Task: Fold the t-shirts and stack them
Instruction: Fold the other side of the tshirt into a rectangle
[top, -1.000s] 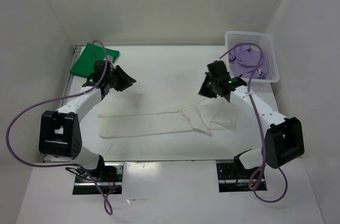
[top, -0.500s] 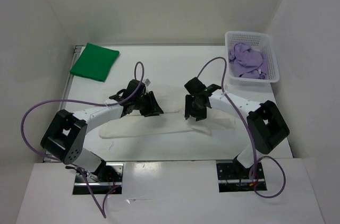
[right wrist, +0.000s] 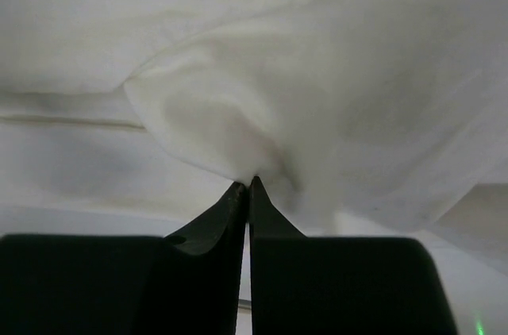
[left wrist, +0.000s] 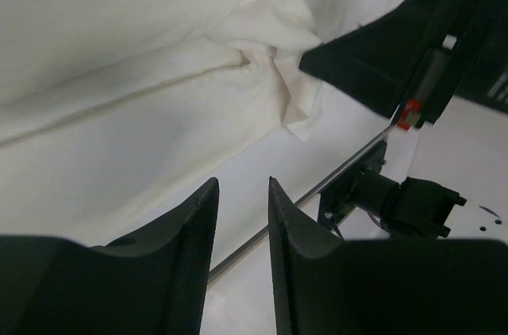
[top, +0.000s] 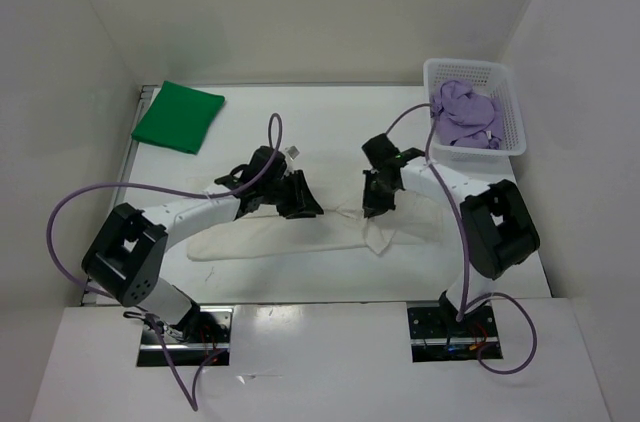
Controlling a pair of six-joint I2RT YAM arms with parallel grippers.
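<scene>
My left gripper (top: 298, 204) has moved from the far-left corner to a position over the middle of the white-cream soft cloth t-shirt (top: 250, 240); my right gripper (top: 375, 204) has come in from the far right, opened briefly, and now pinches a raised fold of that t-shirt; the t-shirt's right end has stayed in place.

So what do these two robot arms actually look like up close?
The left arm and right arm are white tubes joined by chunky black blocks. A loose purple cable loops along each. The jaws are black, flat and tapering.
</scene>
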